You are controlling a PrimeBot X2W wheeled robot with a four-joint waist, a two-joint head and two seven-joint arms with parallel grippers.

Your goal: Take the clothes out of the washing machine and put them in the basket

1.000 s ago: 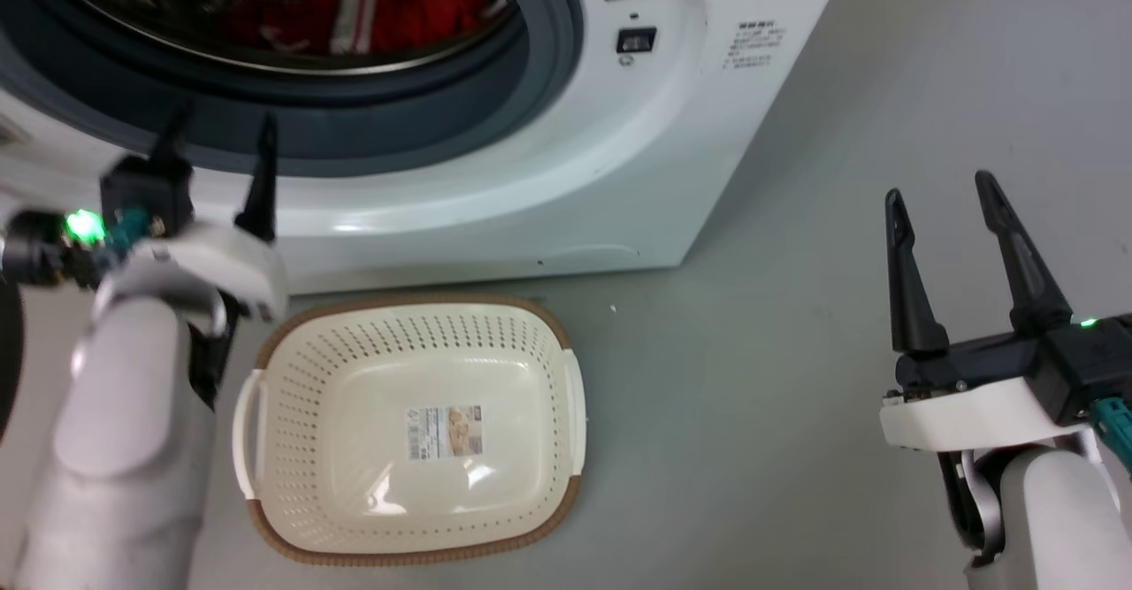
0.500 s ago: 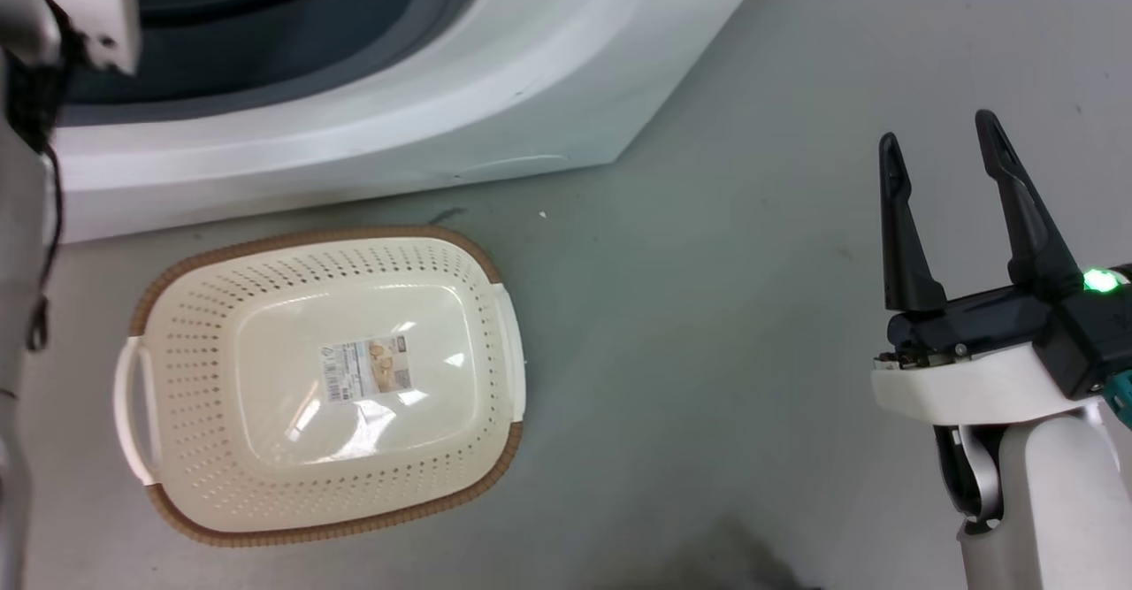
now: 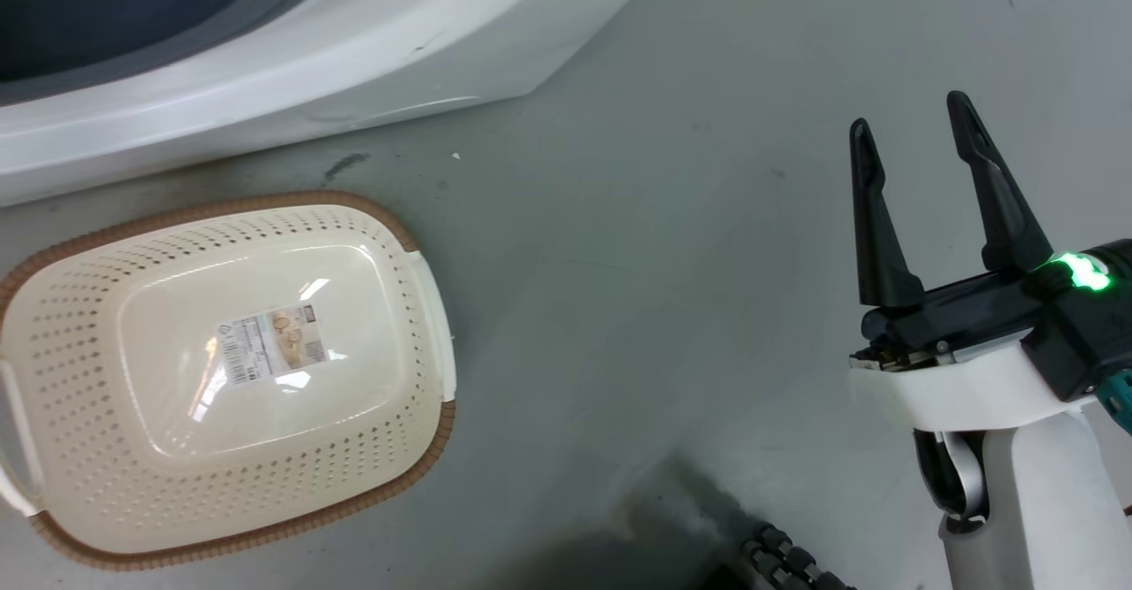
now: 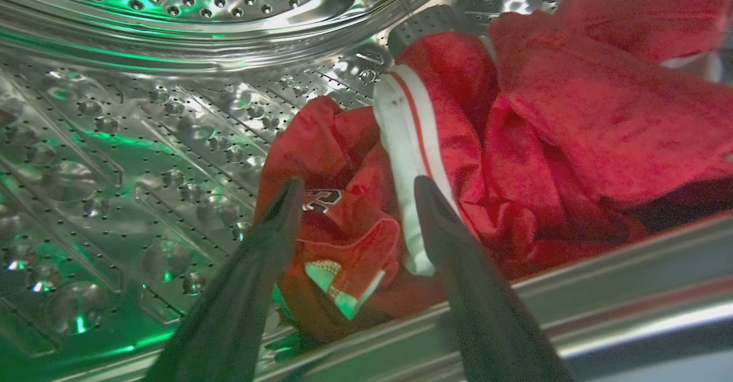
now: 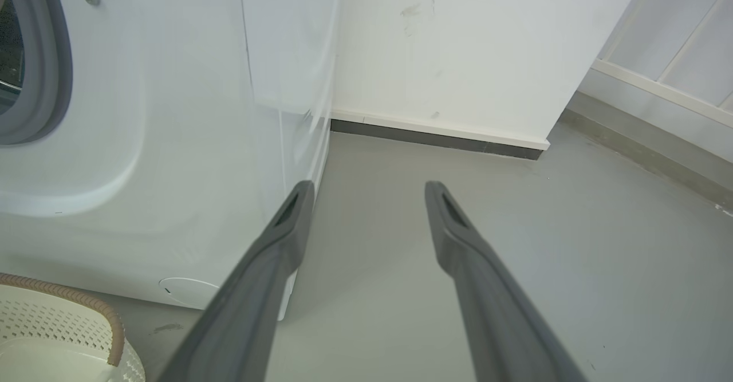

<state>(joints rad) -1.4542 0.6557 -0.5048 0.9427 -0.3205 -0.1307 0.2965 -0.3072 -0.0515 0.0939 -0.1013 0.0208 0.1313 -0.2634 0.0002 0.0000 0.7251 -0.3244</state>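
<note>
Red clothes point(image 4: 515, 130) lie heaped in the perforated steel drum of the washing machine point(image 4: 143, 141), one with a white striped panel point(image 4: 406, 158). My left gripper point(image 4: 358, 190) is open inside the drum, its fingers pointing at the near edge of the heap, not touching it that I can tell. The cream basket point(image 3: 416, 245) with a brown rim sits on the floor below the washing machine point(image 3: 309, 68), holding nothing but a paper label. My right gripper point(image 3: 911, 139) hangs open over bare floor to the right, also seen as the right gripper point(image 5: 369, 190) beside the washing machine point(image 5: 172, 113).
Grey floor point(image 3: 663, 263) spreads right of the basket point(image 5: 86, 313). A white wall with a dark skirting point(image 5: 435, 136) stands behind the machine. A dark wheel with rollers, part of my base, shows at the bottom edge of the head view.
The head camera has swung down and right, so machine and basket slid up-left. The left arm left the head view, reaching down into the drum. The right gripper stays open, about where it was.
</note>
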